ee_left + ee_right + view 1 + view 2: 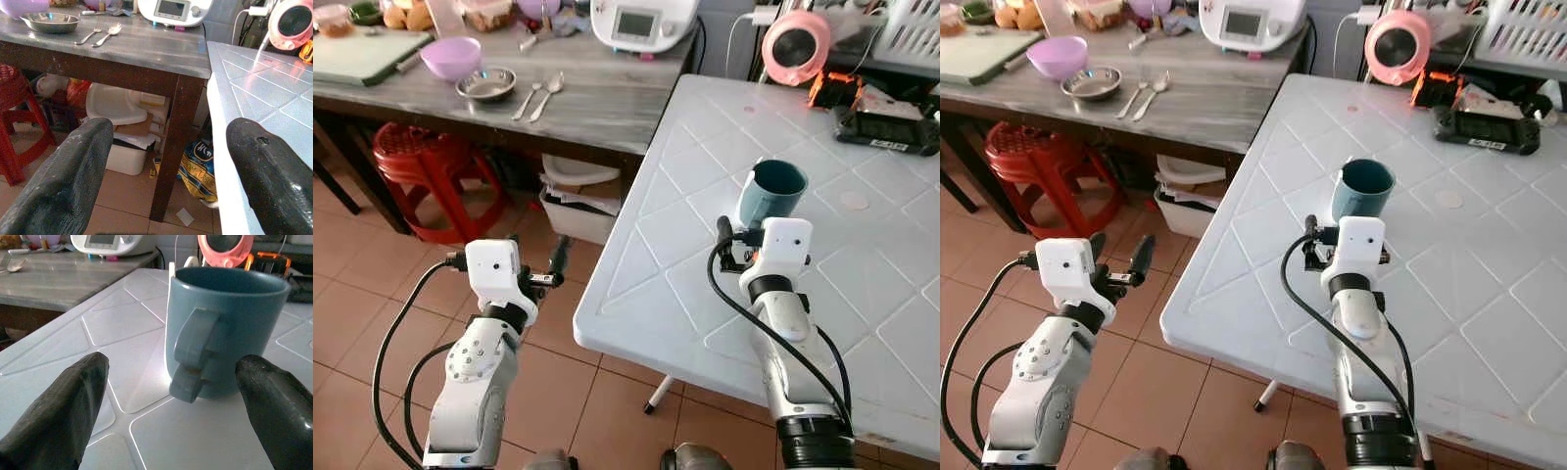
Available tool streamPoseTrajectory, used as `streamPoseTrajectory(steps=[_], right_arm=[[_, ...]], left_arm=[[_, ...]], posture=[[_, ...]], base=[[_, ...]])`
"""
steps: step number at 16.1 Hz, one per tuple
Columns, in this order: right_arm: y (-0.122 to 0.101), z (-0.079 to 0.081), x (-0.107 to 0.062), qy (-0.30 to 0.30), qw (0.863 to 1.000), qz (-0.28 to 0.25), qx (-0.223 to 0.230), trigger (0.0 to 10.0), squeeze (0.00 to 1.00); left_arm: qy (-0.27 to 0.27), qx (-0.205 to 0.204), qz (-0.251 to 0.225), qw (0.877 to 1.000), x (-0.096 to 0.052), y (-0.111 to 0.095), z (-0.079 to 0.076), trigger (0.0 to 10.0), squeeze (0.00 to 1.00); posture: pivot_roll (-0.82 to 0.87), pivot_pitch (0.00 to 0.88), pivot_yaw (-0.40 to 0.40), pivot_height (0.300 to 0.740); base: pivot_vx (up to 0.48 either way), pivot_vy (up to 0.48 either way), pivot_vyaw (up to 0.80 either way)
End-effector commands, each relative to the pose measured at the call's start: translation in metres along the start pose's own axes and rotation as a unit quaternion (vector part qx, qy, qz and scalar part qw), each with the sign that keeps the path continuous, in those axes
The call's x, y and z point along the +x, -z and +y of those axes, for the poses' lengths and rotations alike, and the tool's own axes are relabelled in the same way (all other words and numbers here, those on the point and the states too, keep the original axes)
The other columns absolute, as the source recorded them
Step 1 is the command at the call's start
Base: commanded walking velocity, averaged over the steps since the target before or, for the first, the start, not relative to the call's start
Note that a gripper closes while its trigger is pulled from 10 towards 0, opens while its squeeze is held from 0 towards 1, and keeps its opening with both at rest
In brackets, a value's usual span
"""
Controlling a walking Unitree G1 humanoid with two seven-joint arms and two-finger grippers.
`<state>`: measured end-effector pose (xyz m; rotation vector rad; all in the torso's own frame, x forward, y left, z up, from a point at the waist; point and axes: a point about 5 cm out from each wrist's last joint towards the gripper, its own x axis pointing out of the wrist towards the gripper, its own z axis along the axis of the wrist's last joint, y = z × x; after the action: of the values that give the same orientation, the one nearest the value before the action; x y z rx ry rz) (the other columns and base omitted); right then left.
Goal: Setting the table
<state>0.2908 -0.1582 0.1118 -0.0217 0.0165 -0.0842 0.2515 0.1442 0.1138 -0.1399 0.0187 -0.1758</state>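
White table (685, 294) carries the teal mug (771, 194) upright, handle twd me. My right end effector (171, 396) sits just in front of it — fingers spread, not touching. Left end effector (166, 171) released too — over the floor.

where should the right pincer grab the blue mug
Across the body, coming straight ahead from the near side. The mug stands upright on the white table with its handle facing the right pincer, whose open fingers already sit wider than the mug. Closing around the walls, with the handle between the fingers, looks steadier than pinching the small handle.
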Motion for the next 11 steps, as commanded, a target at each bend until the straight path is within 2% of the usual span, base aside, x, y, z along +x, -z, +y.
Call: streamPoseTrajectory(steps=[1,4,5,11], right_arm=[[0.002,0.005,0.002,-0.003,1.000,0.005,0.007,10.0,0.00],[-0.005,0.004,0.008,0.011,1.000,-0.009,-0.002,10.0,0.00],[-0.010,-0.004,0.007,0.034,0.999,-0.026,-0.011,10.0,0.00],[-0.013,-0.026,0.009,0.079,0.995,-0.039,-0.038,10.0,0.00]], left_arm=[[-0.002,-0.004,0.010,1.000,-0.003,0.002,-0.001,10.0,0.00],[0.004,-0.007,0.012,1.000,-0.005,0.000,-0.005,10.0,0.00],[0.003,-0.011,0.016,1.000,-0.006,0.001,-0.004,10.0,0.00],[0.004,-0.014,0.022,1.000,-0.007,0.002,-0.005,10.0,0.00]], posture=[[0.01,0.102,0.027,0.740],[0.02,0.115,0.025,0.740],[0.01,0.122,0.020,0.740],[0.01,0.110,0.022,0.740]], base=[[0.000,0.000,0.00],[0.000,0.000,0.00],[0.000,0.000,0.00],[0.000,0.000,0.00]])
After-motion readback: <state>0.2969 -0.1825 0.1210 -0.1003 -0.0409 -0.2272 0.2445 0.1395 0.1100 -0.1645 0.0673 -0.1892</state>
